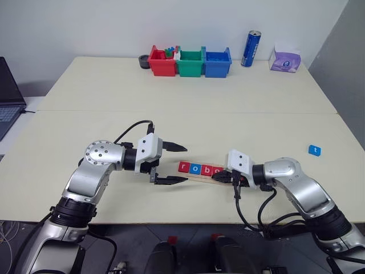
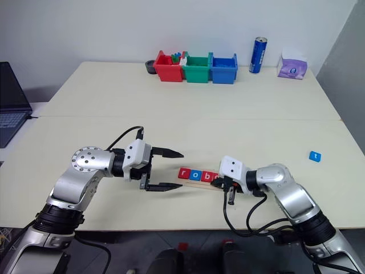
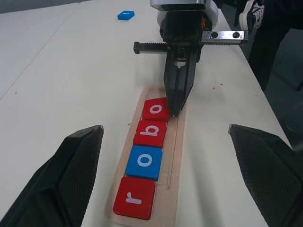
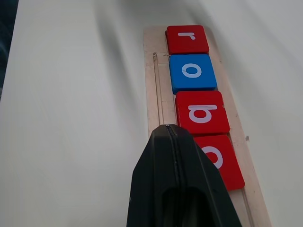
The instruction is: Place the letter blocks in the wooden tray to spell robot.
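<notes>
Progress: four of five tiles seated. The long, narrow pale wooden tray (image 3: 177,156) lies on the cream worktop (image 1: 188,85) at the near edge, between my two hands. In its groove, reading from my left: small flat red square tile "r" (image 3: 134,204), blue tile "o" (image 3: 144,162), red tile "b" (image 3: 150,134), red tile "o" (image 3: 155,109). They sit edge to edge in one row, letters reading r-o-b-o.

Left to do: the "t". The last small blue square tile (image 1: 314,150) lies flat on the worktop, well apart from the tray, at about 2 o'clock from it, out toward my right edge (its letter is readable in the head views: a white t). The slot after the second "o" shows bare wood.

My right hand (image 3: 174,111) is closed with nothing between its fingers; its tip rests at the fourth tile's edge over the tray, as if squaring it up. My left hand (image 1: 171,164) is open wide and empty, hovering just off the tray's "r" end, at 9 o'clock from it.

Judgement: roughly four-fifths done. Remaining: fetch the blue tile and seat it after the second "o".
</notes>
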`<action>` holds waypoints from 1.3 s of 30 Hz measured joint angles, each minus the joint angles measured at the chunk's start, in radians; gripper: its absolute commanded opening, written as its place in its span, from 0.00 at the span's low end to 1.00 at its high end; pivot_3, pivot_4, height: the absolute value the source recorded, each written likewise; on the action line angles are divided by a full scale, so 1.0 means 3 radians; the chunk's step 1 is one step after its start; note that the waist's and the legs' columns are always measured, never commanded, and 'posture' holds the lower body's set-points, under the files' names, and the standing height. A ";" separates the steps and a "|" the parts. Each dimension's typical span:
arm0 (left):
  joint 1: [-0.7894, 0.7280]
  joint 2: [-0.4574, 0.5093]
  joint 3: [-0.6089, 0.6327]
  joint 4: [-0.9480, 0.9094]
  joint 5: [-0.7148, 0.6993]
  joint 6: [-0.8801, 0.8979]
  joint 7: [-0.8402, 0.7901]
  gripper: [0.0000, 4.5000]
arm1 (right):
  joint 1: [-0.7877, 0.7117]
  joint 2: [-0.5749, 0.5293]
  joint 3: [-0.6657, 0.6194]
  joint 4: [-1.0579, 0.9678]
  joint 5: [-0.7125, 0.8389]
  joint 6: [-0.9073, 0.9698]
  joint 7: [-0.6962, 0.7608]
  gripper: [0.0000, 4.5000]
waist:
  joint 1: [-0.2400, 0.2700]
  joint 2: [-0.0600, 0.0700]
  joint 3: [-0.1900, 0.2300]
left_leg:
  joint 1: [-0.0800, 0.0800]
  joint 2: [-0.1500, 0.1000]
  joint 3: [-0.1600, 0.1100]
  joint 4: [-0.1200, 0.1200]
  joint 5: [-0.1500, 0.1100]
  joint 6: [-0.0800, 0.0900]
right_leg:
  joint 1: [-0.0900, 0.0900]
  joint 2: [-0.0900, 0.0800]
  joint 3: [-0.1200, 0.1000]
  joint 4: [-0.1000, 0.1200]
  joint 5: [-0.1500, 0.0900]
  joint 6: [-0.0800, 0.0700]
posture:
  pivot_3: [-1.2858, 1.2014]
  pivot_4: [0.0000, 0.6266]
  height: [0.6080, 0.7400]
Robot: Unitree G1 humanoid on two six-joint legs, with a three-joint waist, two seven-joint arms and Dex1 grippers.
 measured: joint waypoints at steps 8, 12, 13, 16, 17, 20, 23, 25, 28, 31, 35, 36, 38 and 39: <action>0.0000 0.0007 0.0000 0.0000 0.0000 0.0003 0.0001 1.00 | -0.0028 0.0072 0.0061 0.0175 -0.0191 -0.0216 -0.0122 0.00 | 0.0000 0.0000 0.0000 | 0.0000 0.0000 0.0000 0.0000 0.0000 0.0000 | 0.0000 0.0000 0.0000 0.0000 0.0000 0.0000 | 0.52 0.24 1.00; 0.0000 0.0008 0.0000 0.0000 0.0000 0.0003 0.0002 1.00 | -0.0030 0.0097 0.0057 0.0218 -0.0207 -0.0289 -0.0141 0.00 | 0.0000 0.0000 0.0000 | 0.0000 0.0000 0.0000 0.0000 0.0000 0.0000 | 0.0000 0.0000 0.0000 0.0000 0.0000 0.0000 | 0.52 0.24 1.00; 0.0000 0.0008 0.0000 0.0000 0.0000 0.0004 0.0002 1.00 | -0.0030 0.0116 0.0039 0.0218 -0.0181 -0.0263 -0.0139 0.00 | 0.0000 0.0000 0.0000 | 0.0000 0.0000 0.0000 0.0000 0.0000 0.0000 | 0.0000 0.0000 0.0000 0.0001 0.0000 0.0000 | 0.52 0.24 1.00; 0.0000 0.0008 0.0000 -0.0001 0.0000 0.0004 0.0003 1.00 | -0.0029 0.0152 -0.0098 0.0161 0.0056 -0.0082 -0.0081 0.00 | 0.0000 0.0000 0.0000 | 0.0000 0.0000 -0.0001 0.0000 0.0000 0.0000 | 0.0000 0.0000 0.0000 0.0001 0.0000 0.0000 | 0.52 0.24 1.00; 0.0000 0.0008 0.0000 -0.0001 0.0000 0.0004 0.0002 1.00 | -0.0029 0.0149 -0.0157 0.0106 0.0138 -0.0011 -0.0046 0.00 | 0.0001 0.0000 0.0000 | 0.0000 0.0000 -0.0002 0.0000 0.0000 0.0000 | 0.0000 0.0000 0.0000 0.0000 0.0000 0.0000 | 0.52 0.24 1.00; 0.0000 0.0008 0.0000 -0.0001 0.0000 0.0004 -0.0001 1.00 | -0.0029 0.0073 -0.0319 -0.0031 0.0379 0.0177 0.0047 0.00 | 0.0001 0.0000 0.0000 | 0.0000 0.0000 -0.0002 0.0000 0.0000 0.0000 | 0.0001 -0.0001 0.0000 0.0000 0.0000 0.0000 | 0.52 0.24 1.00; 0.0000 0.0008 0.0000 -0.0001 0.0000 0.0004 -0.0011 1.00 | -0.0026 -0.0066 -0.0389 -0.0035 0.0464 0.0257 0.0121 0.00 | 0.0001 0.0000 0.0000 | 0.0000 0.0000 -0.0001 0.0000 0.0000 0.0000 | 0.0001 -0.0001 0.0000 0.0000 0.0000 0.0000 | 0.52 0.24 1.00; -0.0002 0.0007 -0.0001 -0.0001 0.0000 0.0004 -0.0018 1.00 | -0.0026 -0.0134 -0.0417 -0.0024 0.0476 0.0261 0.0148 0.00 | 0.0001 0.0000 0.0000 | 0.0000 0.0000 -0.0001 0.0000 0.0000 0.0000 | 0.0001 0.0000 0.0000 0.0000 0.0000 0.0000 | 0.52 0.24 1.00; -0.0011 0.0007 -0.0011 -0.0001 0.0000 0.0004 -0.0030 1.00 | -0.0027 -0.0198 -0.0419 0.0073 0.0430 0.0187 0.0150 0.00 | 0.0000 0.0000 0.0000 | 0.0000 0.0000 0.0000 0.0000 0.0000 0.0000 | 0.0001 0.0000 0.0000 0.0000 0.0000 0.0000 | 0.52 0.24 1.00; -0.0018 0.0003 -0.0032 -0.0001 0.0000 0.0004 -0.0038 1.00 | -0.0026 -0.0213 -0.0412 0.0235 0.0308 0.0036 0.0136 0.00 | 0.0000 0.0000 0.0000 | 0.0000 0.0000 0.0001 0.0000 0.0000 0.0000 | 0.0001 0.0000 0.0001 0.0000 0.0000 0.0000 | 0.52 0.24 1.00; -0.0021 0.0003 -0.0033 -0.0001 0.0000 0.0004 -0.0051 1.00 | -0.0016 -0.0211 -0.0346 0.0351 0.0171 -0.0133 0.0099 0.00 | 0.0000 0.0000 0.0000 | 0.0001 0.0000 0.0000 0.0000 0.0000 0.0000 | 0.0001 0.0000 0.0001 0.0000 0.0000 0.0000 | 0.52 0.24 1.00; -0.0020 0.0003 -0.0033 -0.0001 0.0000 0.0004 -0.0051 1.00 | -0.0011 -0.0203 -0.0327 0.0371 0.0152 -0.0169 0.0094 0.00 | 0.0000 0.0000 0.0000 | 0.0000 0.0000 0.0000 0.0000 0.0000 0.0000 | 0.0001 0.0000 0.0001 0.0000 0.0000 0.0000 | 0.52 0.24 1.00; -0.0020 0.0004 -0.0033 -0.0001 -0.0001 0.0004 -0.0053 1.00 | 0.0009 -0.0189 -0.0308 0.0384 0.0116 -0.0209 0.0091 0.00 | 0.0000 0.0000 0.0000 | 0.0000 0.0000 0.0000 0.0000 0.0000 0.0000 | 0.0001 0.0000 0.0001 0.0000 0.0000 0.0000 | 0.52 0.24 1.00; -0.0020 0.0005 -0.0033 -0.0001 -0.0001 0.0005 -0.0052 1.00 | 0.0014 -0.0187 -0.0304 0.0384 0.0109 -0.0231 0.0092 0.00 | 0.0001 0.0000 0.0000 | 0.0000 0.0000 0.0000 0.0000 0.0000 0.0000 | 0.0001 0.0000 0.0001 0.0000 0.0000 0.0000 | 0.52 0.24 1.00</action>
